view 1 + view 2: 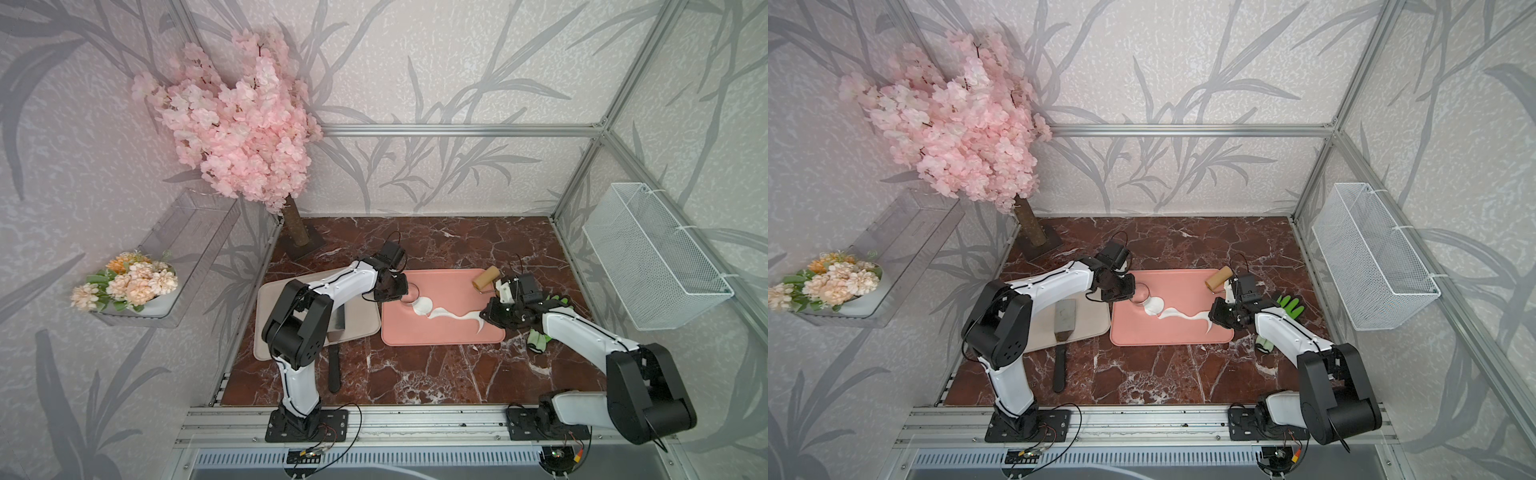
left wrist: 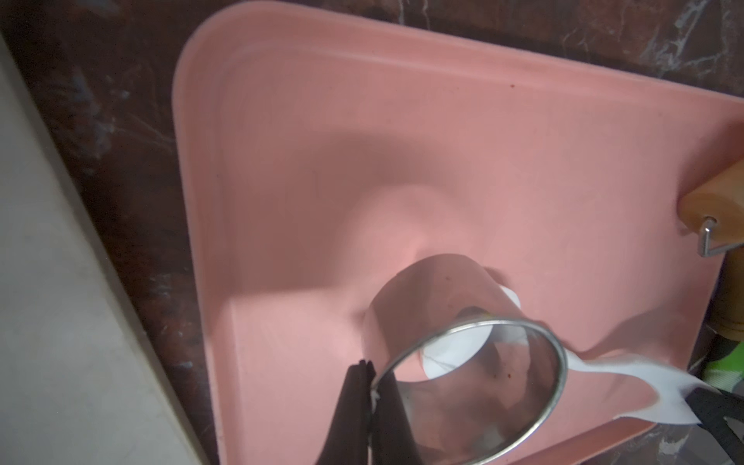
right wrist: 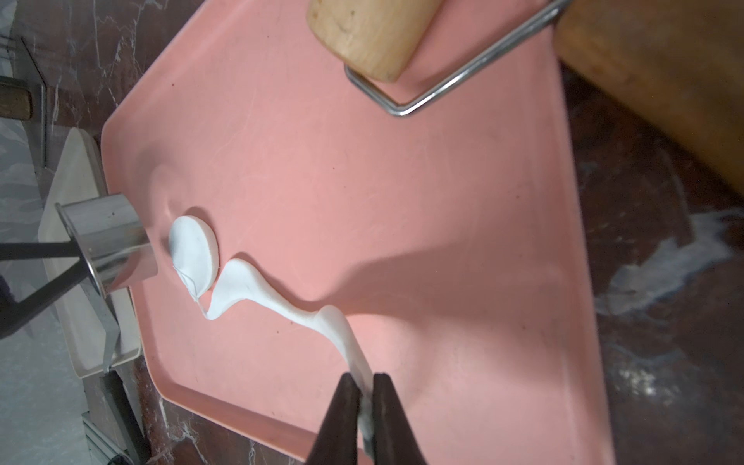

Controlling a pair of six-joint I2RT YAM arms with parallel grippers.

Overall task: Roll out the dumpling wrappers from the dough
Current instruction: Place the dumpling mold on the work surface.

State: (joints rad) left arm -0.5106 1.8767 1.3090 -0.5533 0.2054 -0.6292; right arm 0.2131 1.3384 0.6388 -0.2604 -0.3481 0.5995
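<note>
On the pink tray [image 1: 440,337] [image 1: 1167,337] lies the dumpling wrapper [image 1: 422,306] [image 1: 1153,306] [image 3: 195,251], a thin white round disc. Right beside it is a clear cup [image 1: 409,296] [image 1: 1140,294] [image 2: 443,306] [image 3: 110,237], upright, and my left gripper [image 1: 404,291] [image 2: 368,386] is shut on its rim. A ragged white strip of the dough [image 1: 453,314] [image 1: 1183,314] [image 3: 282,306] runs from the disc's edge across the tray. My right gripper [image 1: 484,318] [image 3: 365,386] is shut on that strip's near end, which is lifted a little off the tray.
A tan wooden roller [image 1: 486,279] [image 3: 370,32] with a wire handle rests on the tray's far right corner. A beige board [image 1: 361,326] with a metal spatula lies left of the tray. A green glove [image 1: 557,301] lies to the right under my right arm.
</note>
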